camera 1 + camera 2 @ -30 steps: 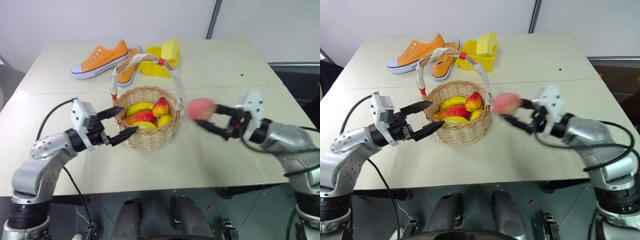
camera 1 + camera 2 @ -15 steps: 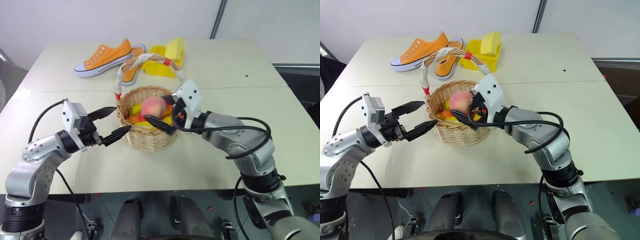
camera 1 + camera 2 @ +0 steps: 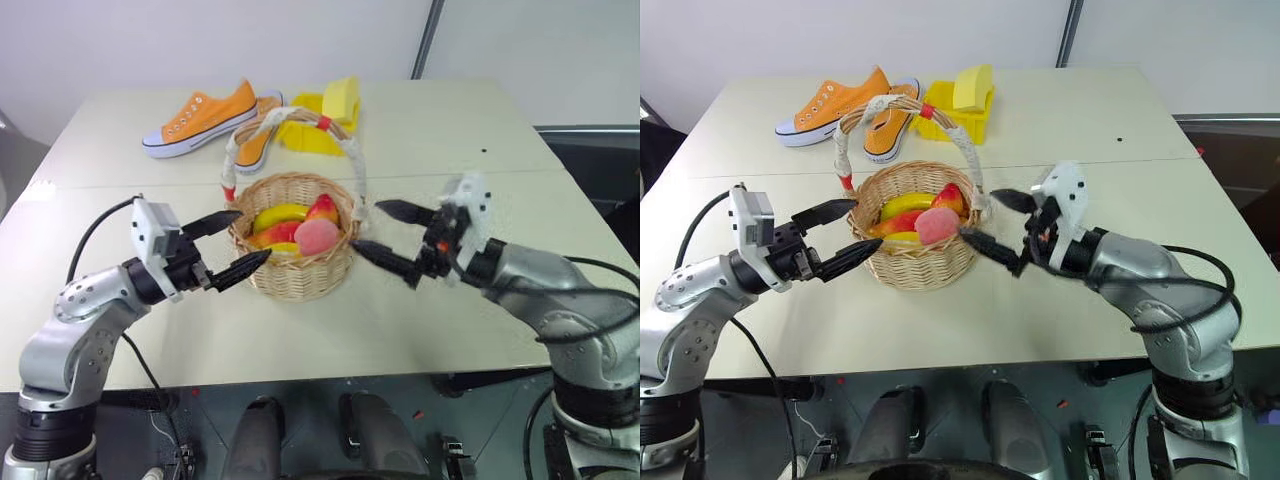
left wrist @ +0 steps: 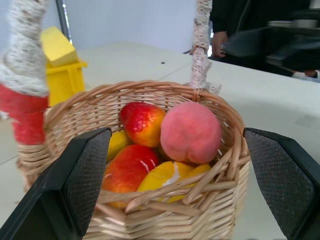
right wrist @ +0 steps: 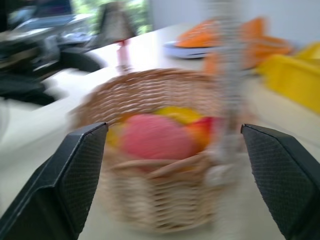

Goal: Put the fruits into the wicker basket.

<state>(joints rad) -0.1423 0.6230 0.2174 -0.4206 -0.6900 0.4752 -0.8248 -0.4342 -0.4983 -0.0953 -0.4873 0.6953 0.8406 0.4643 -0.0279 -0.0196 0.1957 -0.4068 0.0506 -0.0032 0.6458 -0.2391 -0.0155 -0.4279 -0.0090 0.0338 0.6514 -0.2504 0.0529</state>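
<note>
Both fruits lie in the wicker basket (image 3: pixel 295 262) near the table's (image 3: pixel 480 130) middle: the peach (image 3: pixel 318 236) rests on top toward the right rim, and the mango-like fruit (image 3: pixel 322 212) is just behind it, among a banana (image 3: pixel 278 214) and other toy fruit. The left gripper (image 3: pixel 236 246) hovers at the basket's left wall, fingers spread and empty; the right gripper (image 3: pixel 385 238) sits just right of the basket, likewise wide apart and holding nothing. These toys look light, smooth-skinned and probably hollow, so a round one could roll or squirt from a pinch; gripping across the widest middle seems safest. Orange shoes (image 3: pixel 200 117) and a yellow box (image 3: pixel 325 120) stand well behind.
</note>
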